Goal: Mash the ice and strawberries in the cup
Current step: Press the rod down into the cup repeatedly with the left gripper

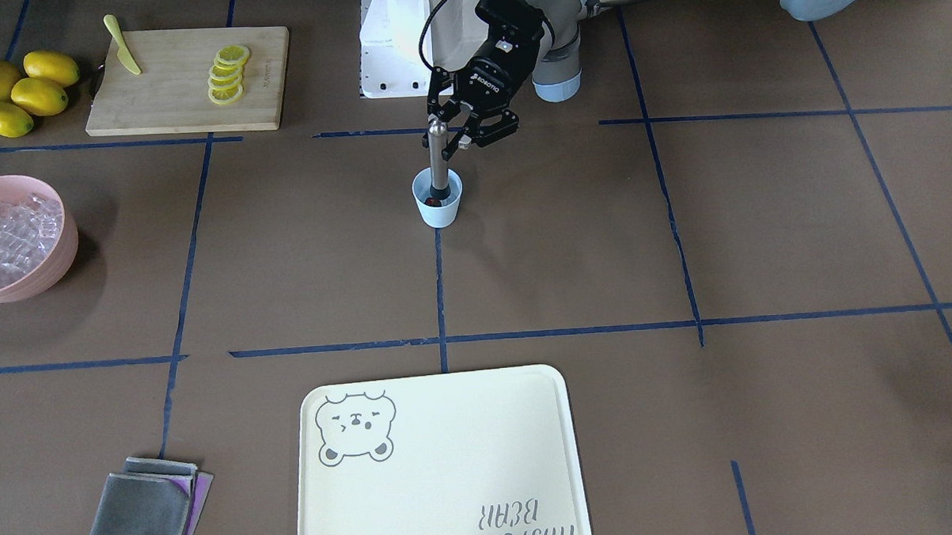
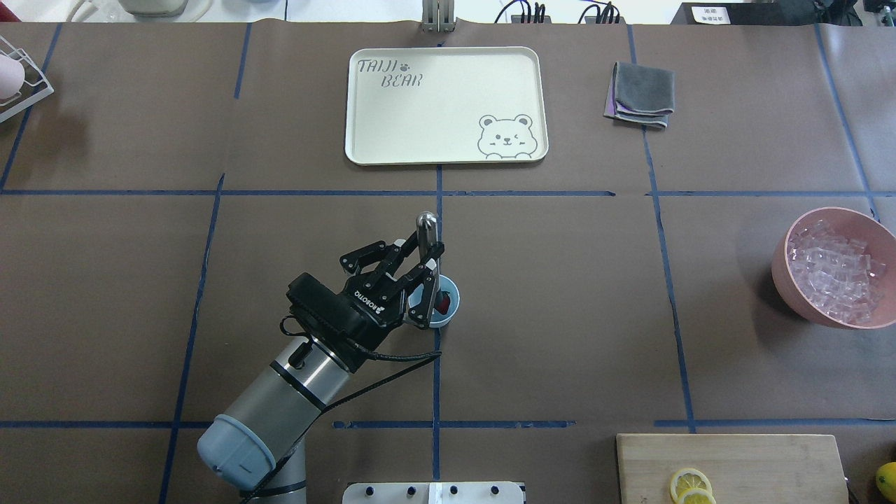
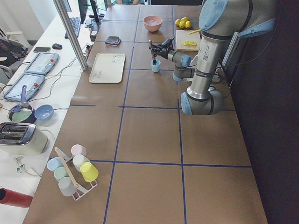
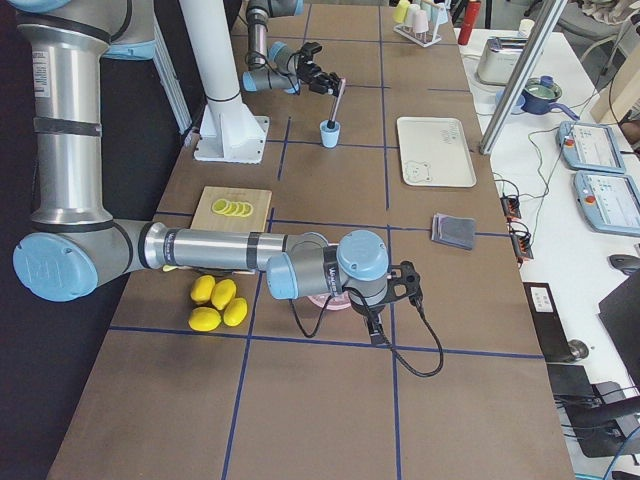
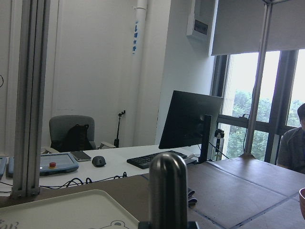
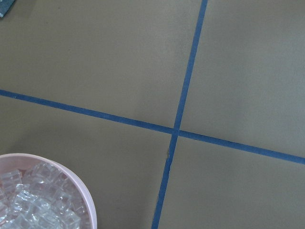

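Note:
The pale blue cup [image 1: 437, 206] stands near the table's middle, also seen in the overhead view as cup [image 2: 450, 306]. Inside it lies a dark red strawberry [image 1: 432, 199], strawberry [image 2: 444, 301]. A metal muddler [image 1: 438, 158] stands in the cup, tilted a little, and my left gripper [image 1: 449, 138] is shut on its upper shaft. Ice [image 1: 4, 236] fills the pink bowl [image 1: 62, 254]; whether any ice is in the cup I cannot tell. My right gripper [image 4: 405, 285] hovers beside that bowl, and it is open.
A cutting board [image 1: 169, 96] carries lemon slices [image 1: 226, 74] and a yellow knife [image 1: 122, 45]. Several lemons [image 1: 22, 93] lie beside it. A cream bear tray [image 1: 443, 466] and folded grey cloths [image 1: 144, 517] sit on the operators' side. A rack of cups [image 3: 72, 170] stands at the table's left end.

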